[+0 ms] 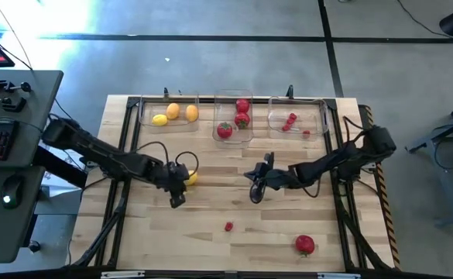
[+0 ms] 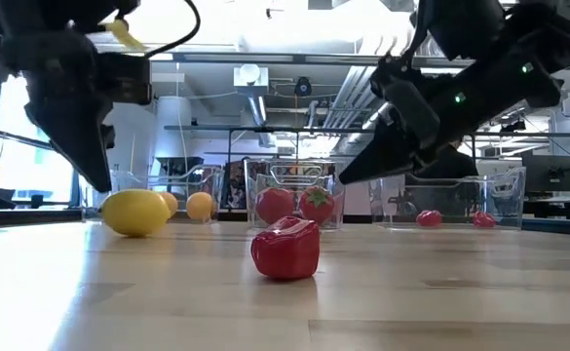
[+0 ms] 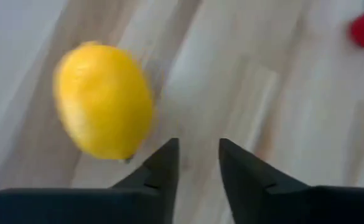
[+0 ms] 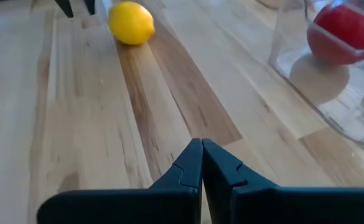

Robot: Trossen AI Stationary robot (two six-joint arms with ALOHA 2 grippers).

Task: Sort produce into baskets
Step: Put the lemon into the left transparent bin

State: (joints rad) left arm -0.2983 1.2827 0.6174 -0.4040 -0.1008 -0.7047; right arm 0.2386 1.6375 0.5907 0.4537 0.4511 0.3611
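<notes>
Lemon [image 3: 102, 99], loose on counter [image 1: 211, 213] at 10 o'clock of left fingers [image 3: 163, 165], narrowly parted, empty; judged light, rigid, slippery, best pinched mid-body; right fingers [image 4: 201, 163] closed, empty.

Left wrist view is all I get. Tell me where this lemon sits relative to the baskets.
Observer: The lemon lies on the table, outside every basket, a little way short of the left basket.
Operator: Report the right gripper.
Observer: The right gripper hangs over mid-table beyond the lemon, fingers shut and holding nothing.
</notes>
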